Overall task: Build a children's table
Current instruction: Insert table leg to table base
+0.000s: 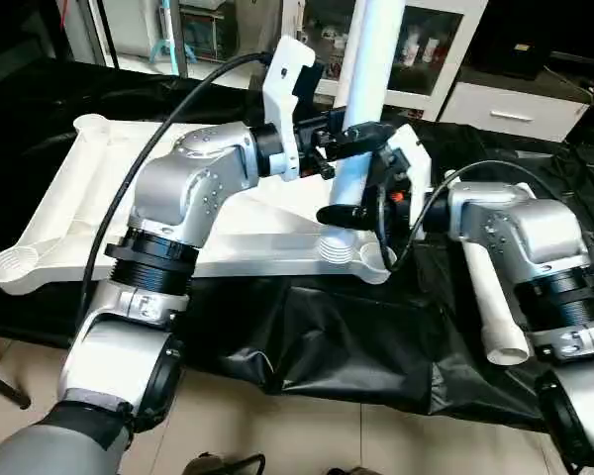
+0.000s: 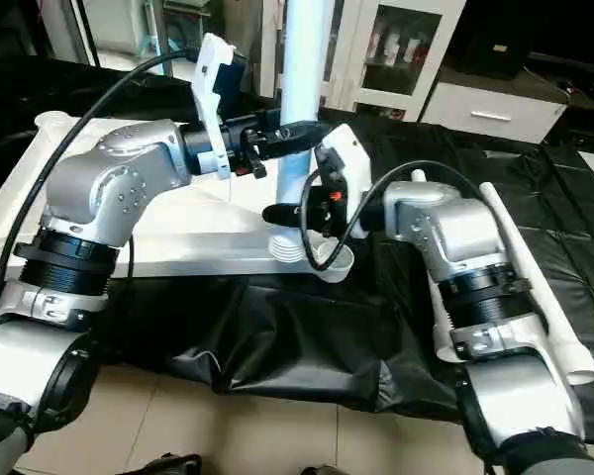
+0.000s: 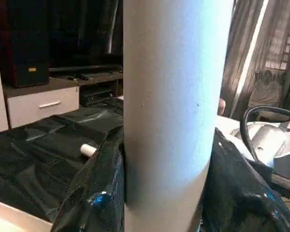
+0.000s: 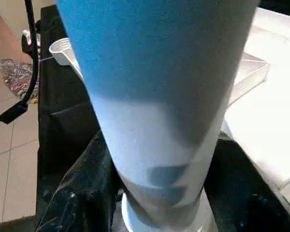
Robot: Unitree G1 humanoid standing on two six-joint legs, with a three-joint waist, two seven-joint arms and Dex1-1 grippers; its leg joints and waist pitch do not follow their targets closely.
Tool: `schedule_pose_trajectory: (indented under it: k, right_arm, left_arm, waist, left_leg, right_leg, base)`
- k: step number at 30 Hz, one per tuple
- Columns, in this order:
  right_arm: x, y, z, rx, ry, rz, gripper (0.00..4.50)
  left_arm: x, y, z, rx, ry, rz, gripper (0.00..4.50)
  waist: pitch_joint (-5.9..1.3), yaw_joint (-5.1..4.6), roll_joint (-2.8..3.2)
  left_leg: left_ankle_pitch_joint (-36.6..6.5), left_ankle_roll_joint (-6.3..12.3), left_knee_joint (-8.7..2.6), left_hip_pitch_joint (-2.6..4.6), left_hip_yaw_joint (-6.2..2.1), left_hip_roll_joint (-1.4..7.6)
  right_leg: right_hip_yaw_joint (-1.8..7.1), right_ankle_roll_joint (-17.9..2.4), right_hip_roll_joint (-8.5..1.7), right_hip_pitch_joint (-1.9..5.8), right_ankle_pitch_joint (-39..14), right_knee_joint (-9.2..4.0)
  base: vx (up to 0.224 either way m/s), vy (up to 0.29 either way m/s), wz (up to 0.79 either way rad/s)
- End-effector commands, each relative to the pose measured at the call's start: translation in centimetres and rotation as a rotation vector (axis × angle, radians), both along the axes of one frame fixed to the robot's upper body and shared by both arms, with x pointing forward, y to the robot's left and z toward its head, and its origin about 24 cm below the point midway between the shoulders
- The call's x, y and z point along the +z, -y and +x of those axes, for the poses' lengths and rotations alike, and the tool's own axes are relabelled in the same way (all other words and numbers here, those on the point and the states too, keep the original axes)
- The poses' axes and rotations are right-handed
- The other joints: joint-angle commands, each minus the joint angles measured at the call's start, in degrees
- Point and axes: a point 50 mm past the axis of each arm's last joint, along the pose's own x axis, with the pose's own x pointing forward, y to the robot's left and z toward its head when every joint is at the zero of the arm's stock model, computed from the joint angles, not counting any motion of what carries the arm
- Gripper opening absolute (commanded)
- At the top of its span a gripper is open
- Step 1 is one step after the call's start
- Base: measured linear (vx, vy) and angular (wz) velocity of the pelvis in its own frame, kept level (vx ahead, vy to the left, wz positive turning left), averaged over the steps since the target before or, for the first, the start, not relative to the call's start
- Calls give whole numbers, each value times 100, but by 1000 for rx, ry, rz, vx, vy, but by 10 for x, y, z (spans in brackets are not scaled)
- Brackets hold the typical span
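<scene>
One white leg (image 1: pixel 368 89) is held upright beside the near corner socket (image 1: pixel 339 247) of the upturned tabletop (image 1: pixel 89 188). The left gripper (image 1: pixel 361 134) has its jaws clamped around that leg; the right gripper (image 1: pixel 351 213) brackets it lower down, grip uncertain. Another leg (image 1: pixel 495 307) lies beside the tabletop, not yet fitted; empty sockets remain.

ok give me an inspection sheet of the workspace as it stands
surface: black plastic sheet covering the work area, tiled floor in front
job's things: white tabletop lying underside up; one leg held upright beside its near corner socket; spare leg lying on the sheet by the right arm
clutter: nothing seen
grippers: left claw closed on the upright leg; right claw at the leg lower down, grip unclear
cables: black cable looping over left arm, another at right wrist
surroundings: white cabinets behind
</scene>
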Motion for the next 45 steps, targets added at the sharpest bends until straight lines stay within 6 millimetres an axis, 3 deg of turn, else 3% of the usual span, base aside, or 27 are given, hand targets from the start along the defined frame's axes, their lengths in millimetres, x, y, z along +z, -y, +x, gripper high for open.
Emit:
schedule_pose_trajectory:
  k: [1, 4, 5, 7, 9, 10, 11, 16, 20, 21, 22, 23, 25, 26, 28, 29, 30, 31, 33, 36, 40, 41, 45]
  right_arm:
    - [0, 1, -1, -9, 22, -1, 207]
    - [-1, 2, -2, -8, 22, 18, 197]
    - [-1, 2, -2, -8, 22, 22, 195]
    - [0, 3, -2, -17, 26, 31, 193]
    - [1, 4, -1, -35, 35, 46, 191]
    - [3, 6, -1, -55, 43, 59, 190]
    - [4, 8, 0, -68, 49, 65, 189]
    - [8, 21, 3, -157, 70, 97, 187]
    - [10, 50, 11, -331, 96, 98, 187]
    - [9, 60, 14, -397, 110, 81, 187]
    - [8, 75, 16, -486, 127, 50, 187]
    - [7, 82, 16, -517, 133, 32, 187]
    - [4, 94, 13, -556, 139, 5, 187]
    - [3, 99, 10, -562, 138, -3, 186]
    - [1, 102, 4, -550, 128, -4, 186]
    - [-1, 102, 0, -531, 122, -7, 186]
    - [-1, 101, -1, -526, 120, -7, 186]
    - [-5, 98, -10, -476, 104, -13, 186]
    - [-6, 97, -13, -458, 98, -13, 186]
    - [-10, 92, -23, -397, 71, -7, 186]
    - [-15, 88, -30, -377, 58, -9, 186]
    - [-16, 86, -32, -373, 56, -12, 186]
    - [-16, 83, -36, -363, 51, -13, 186]
  left_arm:
    - [2, 9, -7, -56, 14, 15, 182]
    - [0, 9, -8, -50, 19, 25, 182]
    - [-1, 9, -7, -44, 22, 30, 238]
    - [-4, 7, -6, -48, -53, 10, 252]
    - [-7, 2, -3, -20, -89, -2, 258]
    - [-9, 0, -1, -3, -101, -13, 279]
    - [-10, -1, 0, -4, -111, -22, 291]
    - [-16, -4, 0, -6, -139, -58, 329]
    - [-23, -7, 3, 22, -112, -96, 352]
    - [-26, -10, 2, 13, -87, -90, 353]
    - [-33, -15, 1, -9, -52, -70, 353]
    - [-42, -19, 2, -7, -38, -12, 353]
    - [-67, -22, 2, -20, 1, 182, 353]
    - [-83, -22, 1, -40, 19, 311, 353]
    - [-100, -22, -1, -72, 33, 437, 353]
    - [-107, -21, -1, -93, 36, 477, 353]
    - [-109, -20, -2, -99, 37, 488, 353]
    - [-119, -17, -3, -132, 23, 525, 353]
    - [-121, -15, -3, -139, 18, 524, 353]
    - [-130, -12, -5, -196, 4, 560, 353]
    - [-139, -9, 0, -165, 17, 594, 353]
    - [-141, -10, 2, -150, 23, 615, 353]
    - [-147, -13, 7, -87, 32, 681, 353]
  waist:
    - [-527, -1, 25]
    - [-530, 3, 20]
    - [-527, 10, 24]
    - [-534, 0, 5]
    - [-526, -6, 28]
    - [-522, -5, 106]
    - [-524, -19, 65]
    - [-529, -11, 46]
    - [-535, -3, 27]
    - [-536, 4, 54]
    - [-535, 2, 141]
    - [-539, -21, 98]
    - [-544, -28, 101]
    - [-542, -33, 161]
    - [-553, -52, 117]
    - [-553, -62, 175]
    - [-555, -66, 149]
    - [-562, -79, 163]
    - [-566, -75, 154]
    - [-542, -113, 158]
    - [-539, -126, 171]
    - [-535, -125, 195]
    - [-545, -127, 207]
  left_leg:
    - [-510, -10, -394, 48, -29, 142]
    - [-511, -5, -393, 52, -29, 145]
    - [-491, 2, -396, 51, -29, 147]
    - [-465, -3, -391, 45, -24, 142]
    - [-553, -24, -393, 49, -28, 139]
    - [-636, -53, -399, 62, -34, 139]
    - [-653, -56, -399, 55, -31, 132]
    - [-618, -64, -401, 59, -27, 131]
    - [-541, -23, -395, 51, -24, 120]
    - [-527, -26, -396, 57, -28, 115]
    - [-556, -71, -400, 68, -30, 107]
    - [-565, -80, -399, 64, -18, 102]
    - [-647, -63, -407, 67, -21, 92]
    - [-673, -39, -413, 68, -38, 91]
    - [-652, -4, -413, 53, -41, 94]
    - [-647, 3, -410, 54, -42, 93]
    - [-643, 57, -407, 61, -38, 96]
    - [-596, 98, -405, 39, -49, 94]
    - [-628, 147, -401, 45, -49, 115]
    - [-830, 152, -408, 38, -51, 121]
    - [-1057, 145, -400, 52, -43, 97]
    - [-1080, 145, -402, 62, -37, 92]
    - [-1070, 131, -410, 57, -58, 103]
  right_leg:
    - [268, -1241, -221, 458, -788, -279]
    - [269, -1248, -222, 459, -759, -277]
    - [270, -1253, -222, 460, -732, -274]
    - [269, -1268, -219, 467, -696, -259]
    - [266, -1267, -222, 462, -817, -278]
    - [268, -1256, -222, 451, -871, -300]
    - [265, -1243, -209, 461, -855, -305]
    - [268, -1235, -211, 459, -848, -295]
    - [263, -1190, -210, 464, -878, -313]
    - [259, -1161, -214, 453, -923, -332]
    - [258, -1142, -209, 446, -958, -340]
    - [258, -1113, -195, 449, -951, -357]
    - [261, -982, -166, 463, -964, -350]
    - [258, -906, -163, 460, -986, -377]
    - [259, -899, -169, 483, -890, -353]
    - [266, -929, -169, 482, -832, -343]
    - [264, -945, -162, 484, -773, -363]
    - [264, -1019, -167, 506, -671, -339]
    - [262, -1124, -191, 509, -638, -333]
    - [256, -1204, -211, 509, -917, -374]
    - [238, -932, -209, 486, -1625, -470]
    - [235, -869, -183, 460, -1699, -513]
    - [222, -815, -183, 468, -1679, -495]
  base:
    - [0, 0, 0]
    - [0, 0, 0]
    - [0, 0, 0]
    - [0, 0, 0]
    - [0, 0, 0]
    - [0, 0, 0]
    - [0, 0, 0]
    - [0, 0, 0]
    - [0, 0, 0]
    - [0, 0, 0]
    - [0, 0, 0]
    - [0, 0, 0]
    - [0, 0, 0]
    - [0, 0, 0]
    - [0, 0, 0]
    - [0, 0, 0]
    - [0, 0, 0]
    - [0, 0, 0]
    - [0, 0, 0]
    - [0, 0, 0]
    - [0, 0, 0]
    - [0, 0, 0]
    - [0, 0, 0]
